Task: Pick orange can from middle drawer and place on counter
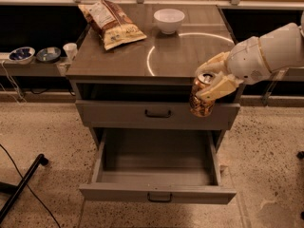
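The claw (211, 80) pinches the orange can (201, 105), slightly tilted, just below the front edge of the tabletop (118, 56). The middle drawer (156, 194) stands pulled open lower down.

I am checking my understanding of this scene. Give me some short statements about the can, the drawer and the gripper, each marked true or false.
1. A chip bag lies on the counter. True.
2. The gripper is shut on the orange can. True.
3. The orange can stands on the counter. False: it is held in the air, in front of the right end of the upper drawer front.
4. The middle drawer is closed. False: it is pulled open.
5. A bowl lies in the middle drawer. False: the drawer looks empty; the white bowl stands on the counter.
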Robot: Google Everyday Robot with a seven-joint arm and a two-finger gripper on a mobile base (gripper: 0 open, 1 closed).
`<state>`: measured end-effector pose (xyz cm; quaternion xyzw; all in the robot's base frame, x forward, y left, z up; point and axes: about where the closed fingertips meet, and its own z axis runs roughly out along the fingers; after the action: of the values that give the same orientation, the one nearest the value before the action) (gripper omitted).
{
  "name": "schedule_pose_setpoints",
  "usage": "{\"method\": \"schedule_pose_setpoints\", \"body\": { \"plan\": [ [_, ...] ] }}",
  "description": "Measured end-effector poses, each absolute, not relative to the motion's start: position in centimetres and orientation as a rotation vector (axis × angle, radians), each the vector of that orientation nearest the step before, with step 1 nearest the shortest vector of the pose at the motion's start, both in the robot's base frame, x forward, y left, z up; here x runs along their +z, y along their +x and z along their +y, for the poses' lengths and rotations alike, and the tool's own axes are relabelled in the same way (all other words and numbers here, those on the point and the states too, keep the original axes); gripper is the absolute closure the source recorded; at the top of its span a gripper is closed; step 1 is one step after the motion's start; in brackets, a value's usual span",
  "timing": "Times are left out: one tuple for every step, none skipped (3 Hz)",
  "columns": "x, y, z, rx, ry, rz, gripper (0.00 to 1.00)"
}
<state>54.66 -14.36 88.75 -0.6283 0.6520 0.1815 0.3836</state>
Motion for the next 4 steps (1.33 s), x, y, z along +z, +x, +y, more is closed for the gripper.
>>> {"method": "schedule_pose_setpoints", "body": {
  "plan": [
    [88.6, 55.0, -13.6, 0.456, -1.642, 1.666, 1.00],
    [87.6, 57.2, -13.1, 0.488, -1.679, 1.687, 1.00],
    [89.6, 61.5, -11.4, 0.496, -1.711, 1.644, 1.00],
    [92.9, 65.1, -11.6, 0.473, -1.678, 1.586, 1.00]
  ]
}}
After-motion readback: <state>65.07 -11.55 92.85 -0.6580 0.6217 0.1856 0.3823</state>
